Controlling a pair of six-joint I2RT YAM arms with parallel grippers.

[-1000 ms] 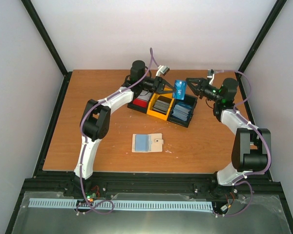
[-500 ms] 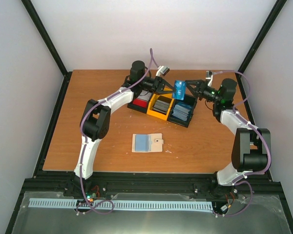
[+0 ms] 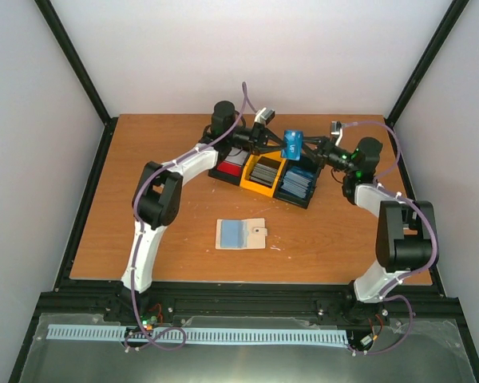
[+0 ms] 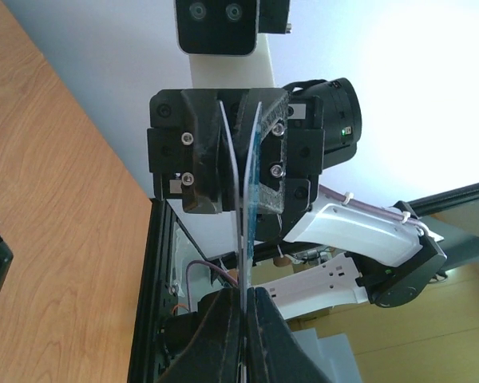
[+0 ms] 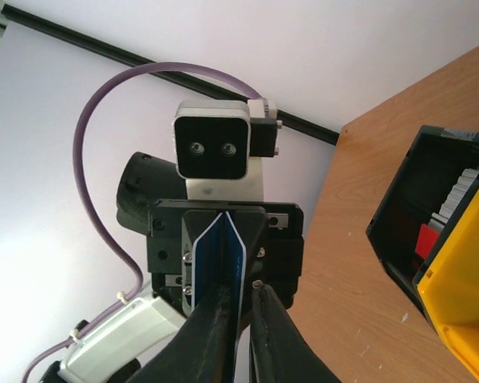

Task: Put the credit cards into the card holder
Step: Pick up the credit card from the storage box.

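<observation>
Credit card (image 3: 292,144), the blue one, hangs above the far tray (image 3: 255,188), and the left fingers (image 4: 223,343) look closed on it, the right fingers still closing. Likely a mid-air handover. Next, one side must let go so the other can carry it to the open card holder (image 3: 241,234), lying nearer on the worktop (image 3: 144,199).

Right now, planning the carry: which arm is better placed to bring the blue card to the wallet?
Left, narrowly: left fingers clamp the blue card, right fingers are still closing on it; the card holder lies nearer the left arm.
</observation>
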